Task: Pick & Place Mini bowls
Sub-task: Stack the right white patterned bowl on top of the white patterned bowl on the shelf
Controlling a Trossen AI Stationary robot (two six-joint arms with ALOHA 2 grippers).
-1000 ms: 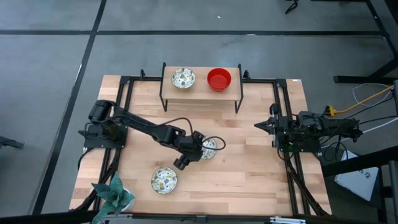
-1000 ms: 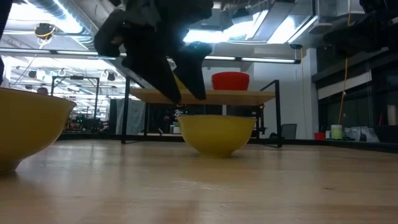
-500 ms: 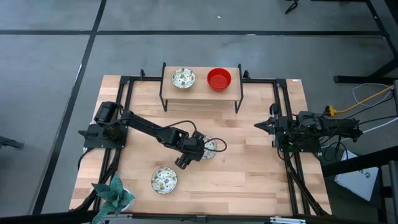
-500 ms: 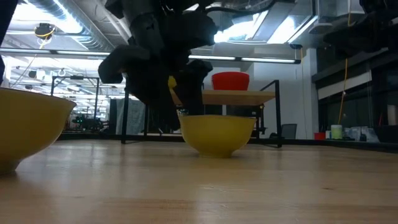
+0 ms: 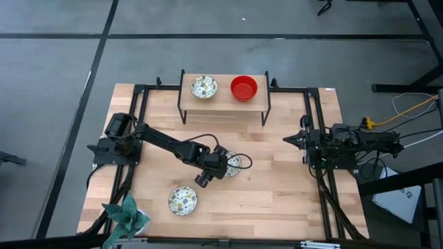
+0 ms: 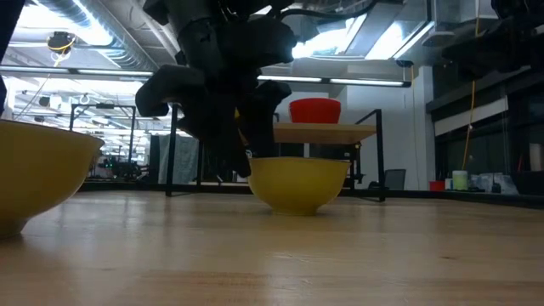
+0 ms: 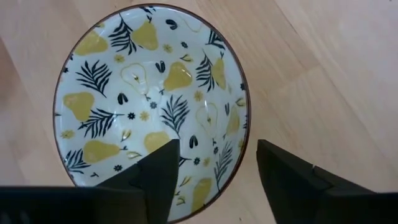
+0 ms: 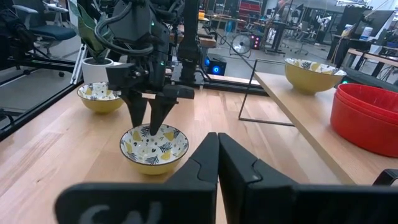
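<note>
We see the left gripper (image 7: 211,180) open astride the rim of the pear-patterned white bowl (image 7: 149,99); the right gripper (image 8: 217,162) is closed.

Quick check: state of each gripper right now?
Left gripper: open, fingers straddling the rim of the pear-patterned bowl.
Right gripper: shut, empty.

left gripper (image 7: 211,180) | lowered since 1.0 s ago | straddles patterned bowl (image 7: 149,106) rim
</note>
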